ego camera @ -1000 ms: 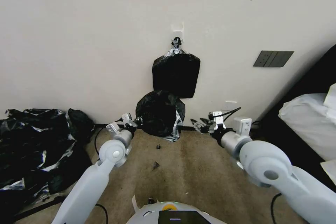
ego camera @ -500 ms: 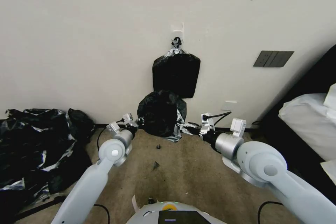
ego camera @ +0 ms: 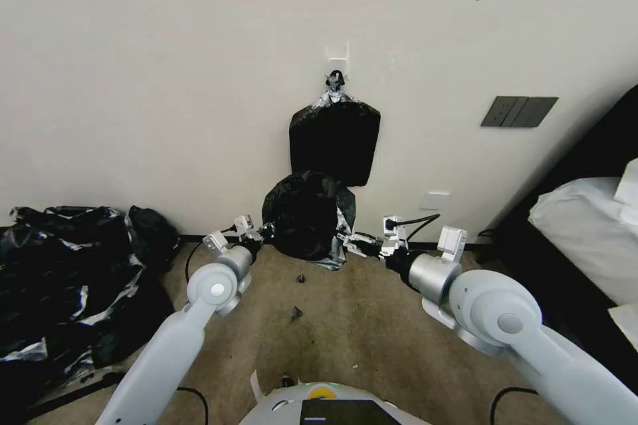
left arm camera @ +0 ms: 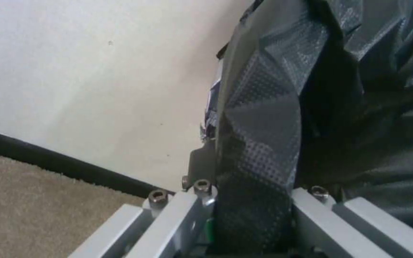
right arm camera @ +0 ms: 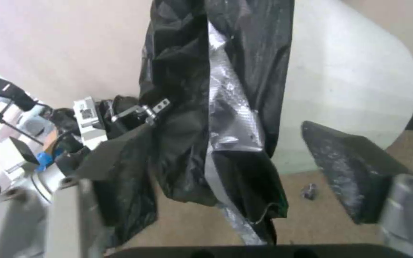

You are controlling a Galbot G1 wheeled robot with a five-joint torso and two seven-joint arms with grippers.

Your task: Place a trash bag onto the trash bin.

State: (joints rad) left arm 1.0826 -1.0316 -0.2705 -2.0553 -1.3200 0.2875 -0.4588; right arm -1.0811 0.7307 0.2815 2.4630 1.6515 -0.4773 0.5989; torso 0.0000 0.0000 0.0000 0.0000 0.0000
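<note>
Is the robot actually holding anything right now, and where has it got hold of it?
The left gripper pinches the trash bag at its left edge. The right gripper is open around the bag's loose right side, beside the trash bin, not yet clamped.

Head view: high on the robot, facing forward and down at floor and wall (ego camera: 166, 80); both arms reach toward 12 o'clock. Left wrist view: very near, looking past its left gripper (left arm camera: 254, 215) along the trash bag (left arm camera: 273, 107) toward the wall. Right wrist view: near, looking across the trash bag and the trash bin (right arm camera: 350, 79). All three views share the bag.
</note>
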